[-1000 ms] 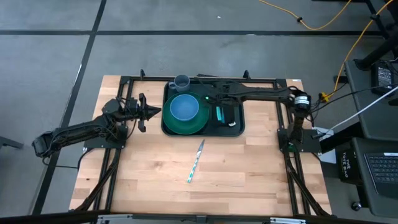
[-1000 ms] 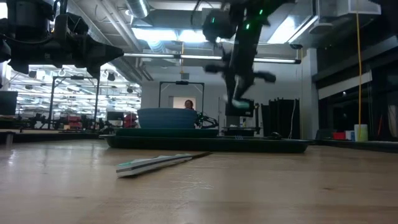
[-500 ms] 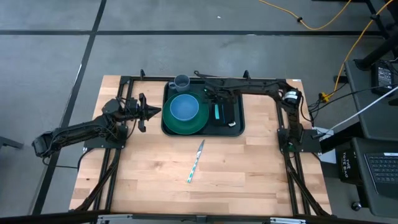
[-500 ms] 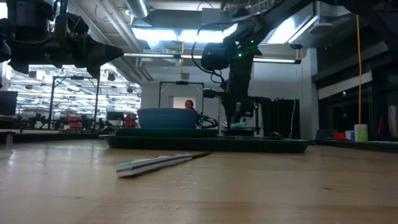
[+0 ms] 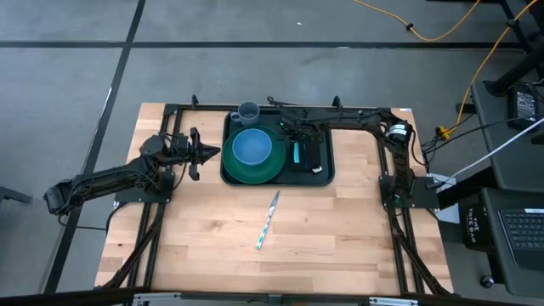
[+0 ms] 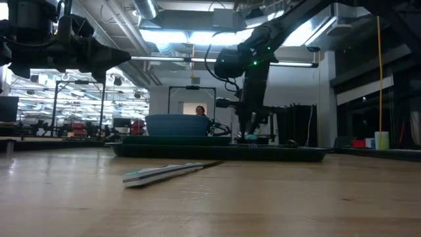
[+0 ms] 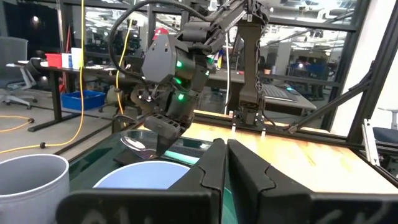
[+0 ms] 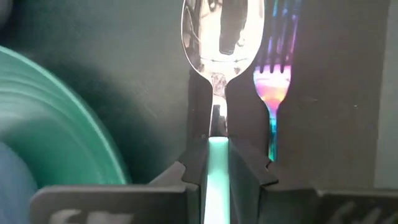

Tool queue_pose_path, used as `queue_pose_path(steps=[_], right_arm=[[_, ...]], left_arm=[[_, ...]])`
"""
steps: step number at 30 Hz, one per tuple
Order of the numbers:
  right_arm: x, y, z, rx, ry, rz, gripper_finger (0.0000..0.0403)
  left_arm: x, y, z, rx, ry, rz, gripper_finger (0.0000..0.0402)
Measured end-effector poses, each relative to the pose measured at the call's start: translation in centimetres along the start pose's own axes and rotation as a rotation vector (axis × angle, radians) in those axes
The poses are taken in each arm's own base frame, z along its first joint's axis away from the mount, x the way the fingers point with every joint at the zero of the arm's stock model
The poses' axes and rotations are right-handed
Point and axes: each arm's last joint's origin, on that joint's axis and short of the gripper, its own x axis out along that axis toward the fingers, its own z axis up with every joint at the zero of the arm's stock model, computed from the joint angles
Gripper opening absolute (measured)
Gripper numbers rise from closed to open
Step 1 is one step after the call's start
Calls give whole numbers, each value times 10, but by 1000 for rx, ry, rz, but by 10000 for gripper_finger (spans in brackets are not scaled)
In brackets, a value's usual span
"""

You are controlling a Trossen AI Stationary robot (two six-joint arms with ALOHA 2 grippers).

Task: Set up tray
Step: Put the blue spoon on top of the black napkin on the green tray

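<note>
The dark green tray (image 5: 278, 174) lies at the table's far middle. It carries a round green plate (image 5: 265, 167) with a blue bowl (image 5: 252, 148), and a flat black rectangle (image 5: 314, 158). A grey cup (image 5: 248, 110) stands at the tray's far left corner. My right gripper (image 5: 294, 140) is low over the tray, between plate and black rectangle, shut on a spoon (image 8: 222, 31). A fork (image 8: 274, 93) lies on the black rectangle beside the spoon. My left gripper (image 5: 206, 153) hovers shut just left of the tray. My right gripper pinches the spoon's teal handle (image 8: 217, 155) between its two fingers (image 8: 244, 163). The spoon runs along the fingers and its shiny bowl (image 7: 137, 145) sticks out past the fingertips. The fingers slant down at the tray from above. Whether the bowl touches the tray, I cannot tell.
A knife with a teal handle (image 5: 267, 221) lies on the bare wood nearer the table's near edge, with open tabletop all around it. Black frame rails (image 5: 178, 110) run along the far edge and both sides of the table.
My right gripper has come down toward the tray with the spoon, while its arm swung back toward the table's far edge. The spoon's bowl is now low beside the fork. The left arm has kept still.
</note>
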Motion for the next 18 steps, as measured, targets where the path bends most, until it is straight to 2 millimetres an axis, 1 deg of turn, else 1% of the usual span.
queue_pose_path(steps=[4, 10, 18], right_arm=[[9, -4, -2, 11, 7, 14, 51], [10, -5, 1, -18, 8, 23, 51], [10, -5, 2, -16, 12, 25, 51]], left_arm=[[0, 0, 0, 0, 1, 0, 12], [0, 0, 0, 2, 1, 0, 9], [0, 0, 0, 2, 1, 0, 12]])
